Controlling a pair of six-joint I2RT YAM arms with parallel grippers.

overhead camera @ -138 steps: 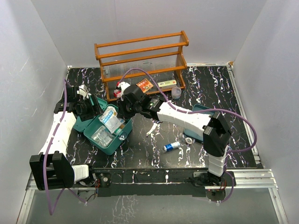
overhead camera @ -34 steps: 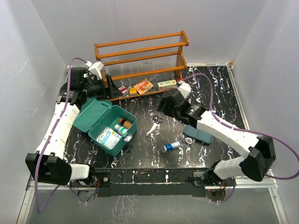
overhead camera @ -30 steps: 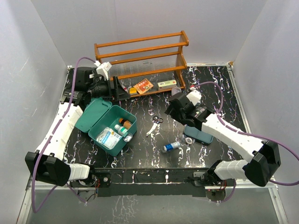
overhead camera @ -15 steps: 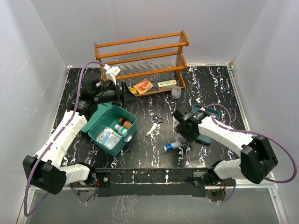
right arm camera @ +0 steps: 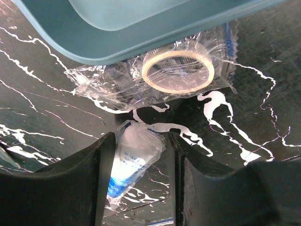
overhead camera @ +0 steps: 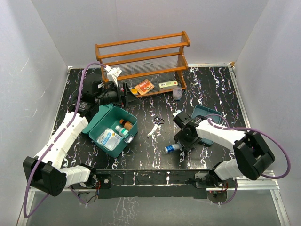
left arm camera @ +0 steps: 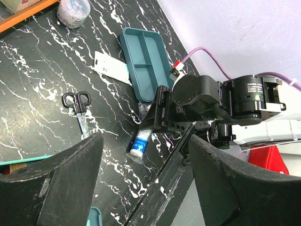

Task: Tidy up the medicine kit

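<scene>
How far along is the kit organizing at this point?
Done: the open medicine kit holds bottles and a packet. In hand: the right gripper straddles the wrapped tube on the table, not lifted. To do: scissors, bagged tape roll and shelf items lie outside.

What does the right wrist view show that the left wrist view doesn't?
Only the right wrist view shows a tape roll in a clear bag, tucked against the edge of the blue-grey tray. Only the left wrist view shows the scissors, a white card, a clear pot and the tray's three compartments. Both show the tray, the wrapped blue-and-white tube lying on the table, and the right tool with a finger on either side of that tube.
</scene>
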